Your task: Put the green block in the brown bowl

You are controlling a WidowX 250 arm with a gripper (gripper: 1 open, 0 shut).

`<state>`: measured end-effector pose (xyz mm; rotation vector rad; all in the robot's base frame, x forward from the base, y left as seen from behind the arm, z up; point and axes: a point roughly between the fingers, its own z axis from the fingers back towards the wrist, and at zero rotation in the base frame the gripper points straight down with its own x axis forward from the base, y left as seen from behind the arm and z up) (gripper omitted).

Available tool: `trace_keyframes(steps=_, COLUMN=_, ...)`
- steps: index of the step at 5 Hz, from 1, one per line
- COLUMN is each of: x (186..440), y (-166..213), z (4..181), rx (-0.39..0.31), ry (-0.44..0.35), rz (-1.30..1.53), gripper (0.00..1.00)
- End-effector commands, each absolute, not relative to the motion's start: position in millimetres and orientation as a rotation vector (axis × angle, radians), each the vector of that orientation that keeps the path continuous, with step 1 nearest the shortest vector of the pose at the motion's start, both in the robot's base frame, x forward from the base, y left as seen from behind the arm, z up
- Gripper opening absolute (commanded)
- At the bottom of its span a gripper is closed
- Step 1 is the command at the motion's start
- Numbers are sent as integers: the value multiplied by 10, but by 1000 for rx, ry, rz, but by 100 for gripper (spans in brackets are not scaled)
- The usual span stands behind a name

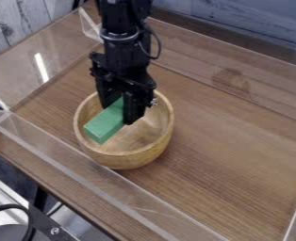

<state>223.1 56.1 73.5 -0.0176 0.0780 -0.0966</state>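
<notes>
spanning the frame, a wooden table [238, 122] behind clear walls [62, 165]

All black on this arm: a slim dark column feeds down into a blocky head, and the gripper [121, 102] below it splits into two flat, matte black fingers [137, 104]. Dark cabling loops beside the column, just above the gripper.

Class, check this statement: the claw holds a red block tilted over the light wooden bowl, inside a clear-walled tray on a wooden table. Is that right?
Not quite: the block is green, not red. The camera view shows the claw holding the green block tilted over the brown bowl, inside the clear-walled tray on the wooden table.
</notes>
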Motion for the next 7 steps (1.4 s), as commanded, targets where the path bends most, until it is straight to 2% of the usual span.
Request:
trace_keyframes(steps=1, x=2254, y=620, z=744, rx=-3, ry=56, rz=-92, gripper=0)
trace_keyframes(steps=7, x=2335, y=584, z=803, rx=-22, ry=45, rz=-83, gripper=0)
